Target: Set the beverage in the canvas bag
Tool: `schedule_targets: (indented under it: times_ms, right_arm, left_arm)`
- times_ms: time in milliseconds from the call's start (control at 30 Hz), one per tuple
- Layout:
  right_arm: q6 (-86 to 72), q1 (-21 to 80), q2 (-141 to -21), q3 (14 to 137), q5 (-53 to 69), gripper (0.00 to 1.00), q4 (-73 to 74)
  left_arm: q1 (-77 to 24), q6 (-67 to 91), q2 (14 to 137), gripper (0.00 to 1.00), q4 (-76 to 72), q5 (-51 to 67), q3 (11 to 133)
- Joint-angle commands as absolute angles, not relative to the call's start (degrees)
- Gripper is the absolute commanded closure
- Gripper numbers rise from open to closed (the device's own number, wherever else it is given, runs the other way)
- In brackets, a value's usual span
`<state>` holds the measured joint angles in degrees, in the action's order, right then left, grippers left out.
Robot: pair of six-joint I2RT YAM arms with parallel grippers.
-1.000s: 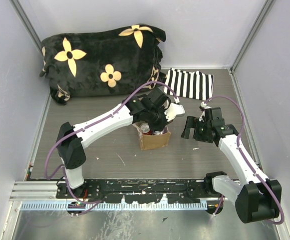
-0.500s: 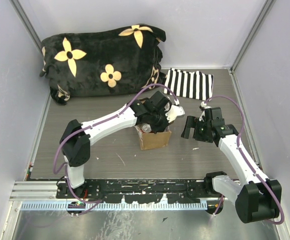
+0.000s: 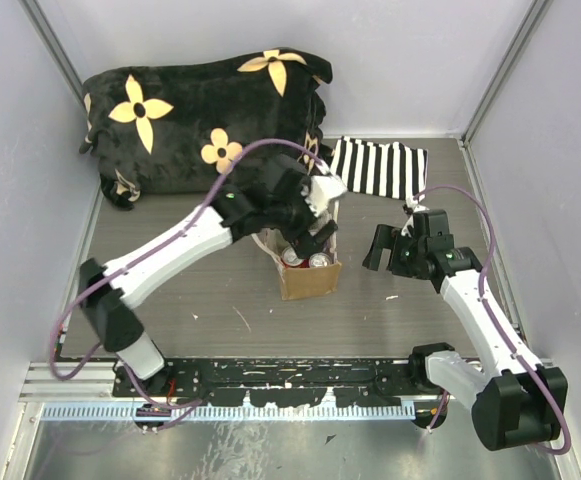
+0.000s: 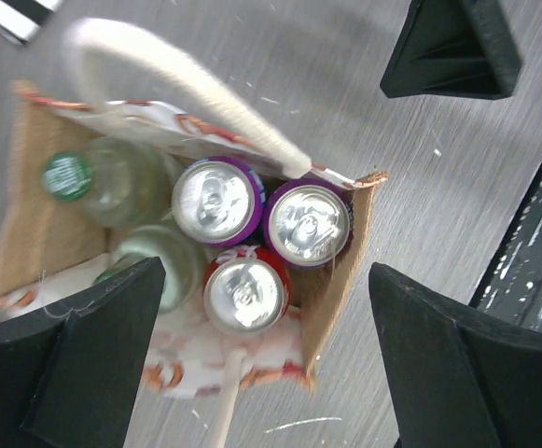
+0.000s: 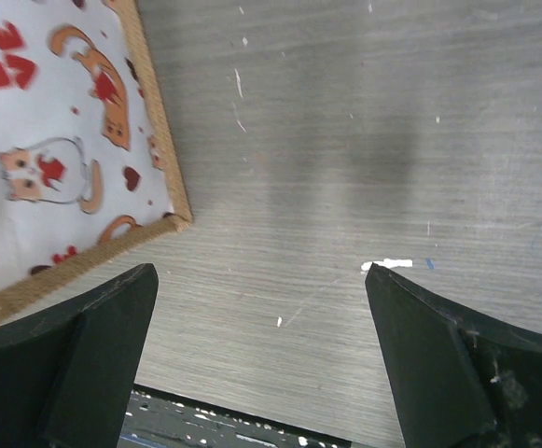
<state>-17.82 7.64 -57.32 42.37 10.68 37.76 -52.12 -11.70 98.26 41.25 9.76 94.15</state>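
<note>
The tan canvas bag [image 3: 307, 278] stands upright mid-table with its mouth open. Inside it, the left wrist view shows two purple cans [image 4: 216, 200], a red can [image 4: 245, 294] and two green bottles [image 4: 82, 178], all upright. One cream handle [image 4: 187, 79] arches over the mouth. My left gripper [image 4: 264, 271] hovers open above the bag, over the red can, holding nothing. It also shows from above, over the bag's far rim [image 3: 305, 232]. My right gripper [image 3: 385, 260] hangs open and empty to the right of the bag. Its own view has the bag's printed front [image 5: 47, 159] to the left of the gripper [image 5: 261, 271].
A black cushion with yellow flowers [image 3: 205, 115] lies along the back wall, and a black-and-white striped cloth [image 3: 380, 168] sits at the back right. Grey walls close in both sides. The arms' mounting rail [image 3: 270, 380] runs along the near edge.
My left gripper was shut low in the bag's mouth. It has opened and pulled up and back to the left, uncovering the can tops. The right arm has barely shifted.
</note>
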Motion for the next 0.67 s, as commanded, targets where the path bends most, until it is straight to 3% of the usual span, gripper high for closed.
schedule_targets:
  times_ms: [0,367,633]
  right_arm:
    - [-18.9,7.4,-56.6,47.9,12.1,0.0,34.4]
    - [-21.3,7.3,-58.2,48.7,16.6,0.0,32.2]
    - [-21.9,7.3,-57.0,47.6,18.2,0.0,31.7]
  left_arm:
    - [-48.3,-6.6,88.7,0.02,43.2,11.7,94.2]
    - [-42.4,-3.9,70.3,0.02,46.2,10.5,79.3]
    - [-39.4,-2.4,66.4,0.02,44.7,9.9,74.3]
